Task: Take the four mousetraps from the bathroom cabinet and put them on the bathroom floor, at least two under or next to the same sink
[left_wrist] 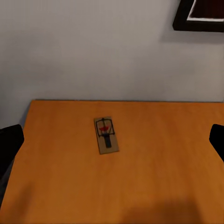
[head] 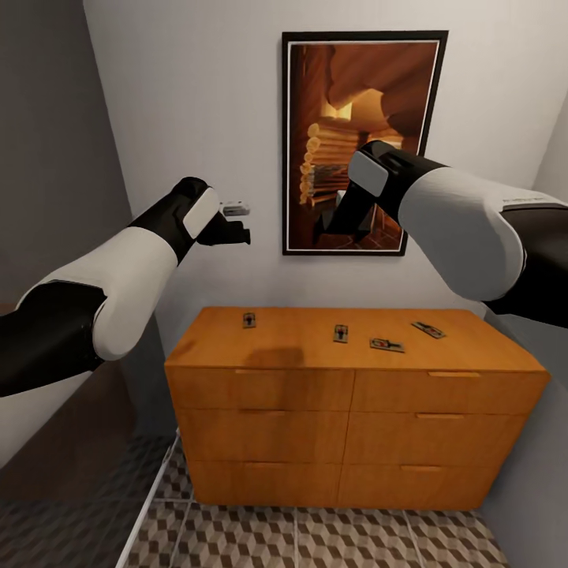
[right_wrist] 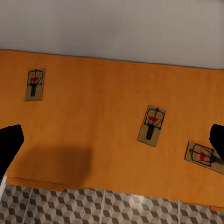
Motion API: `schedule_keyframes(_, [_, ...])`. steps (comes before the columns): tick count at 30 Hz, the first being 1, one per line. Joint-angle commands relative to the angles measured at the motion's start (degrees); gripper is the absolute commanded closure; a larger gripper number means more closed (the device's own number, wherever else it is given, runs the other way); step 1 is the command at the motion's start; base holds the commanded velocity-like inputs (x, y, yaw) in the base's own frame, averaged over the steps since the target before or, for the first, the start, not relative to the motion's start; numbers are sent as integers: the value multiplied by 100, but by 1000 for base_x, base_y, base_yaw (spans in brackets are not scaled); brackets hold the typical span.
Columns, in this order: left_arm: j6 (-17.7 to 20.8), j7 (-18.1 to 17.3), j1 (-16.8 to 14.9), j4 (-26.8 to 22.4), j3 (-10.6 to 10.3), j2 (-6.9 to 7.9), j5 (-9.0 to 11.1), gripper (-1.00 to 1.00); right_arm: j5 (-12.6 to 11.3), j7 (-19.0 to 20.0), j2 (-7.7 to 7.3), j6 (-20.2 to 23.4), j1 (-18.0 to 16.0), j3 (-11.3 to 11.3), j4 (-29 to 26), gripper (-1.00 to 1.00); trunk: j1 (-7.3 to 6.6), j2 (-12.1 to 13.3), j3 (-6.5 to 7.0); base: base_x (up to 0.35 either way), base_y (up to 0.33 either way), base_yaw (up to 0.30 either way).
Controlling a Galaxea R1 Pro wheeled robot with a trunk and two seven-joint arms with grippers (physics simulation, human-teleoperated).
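The orange-brown cabinet point(head: 355, 394) stands against the wall, drawers closed. Several mousetraps lie flat on its top: one at the left point(head: 249, 319), one in the middle point(head: 341, 333), and two toward the right point(head: 386, 344) point(head: 428, 330). My left gripper point(head: 233, 230) hangs open high above the left mousetrap point(left_wrist: 106, 135), its dark fingertips point(left_wrist: 10, 142) spread wide. My right gripper point(head: 338, 222) is open too, high over the top, looking down on three mousetraps point(right_wrist: 35, 84) point(right_wrist: 151, 125) point(right_wrist: 203, 156). The cube-patterned bathroom floor point(head: 315, 536) lies before the cabinet. The sink is out of view.
A dark-framed log-cabin picture point(head: 363, 142) hangs on the wall behind the cabinet. A small white piece point(head: 235, 209) is part of my left gripper. A smoked glass panel with darker tiles behind it point(head: 63, 521) stands at the left; a grey wall closes the right side.
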Motion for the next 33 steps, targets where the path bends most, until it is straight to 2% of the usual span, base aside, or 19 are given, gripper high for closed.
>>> schedule_keyframes(1, [19,40,-4,-6,-39,3,60,-100,-50,-60,1,0,-9,-18,11,-100,0,-4,-7,41,4,0])
schedule_keyframes(8, [17,41,3,-5,-38,-3,60,-100,-50,-60,1,0,34,-13,18,-100,0,-4,-7,19,2,0])
schedule_keyframes(13, [13,40,3,-5,-38,1,60,-100,-50,-60,1,0,255,-8,17,-100,0,-4,-7,5,0,0])
schedule_keyframes(20, [15,40,4,-5,-38,4,60,-100,-44,-60,1,0,372,7,7,-100,0,-4,-7,1,0,0])
schedule_keyframes(27, [18,40,4,-5,-38,4,60,-100,-34,-60,1,0,363,2,-16,-100,0,-4,-7,0,0,0])
schedule_keyframes(33, [18,45,4,-5,-38,5,56,-100,-27,-57,1,0,116,-23,-28,-100,0,-4,-7,0,0,0])
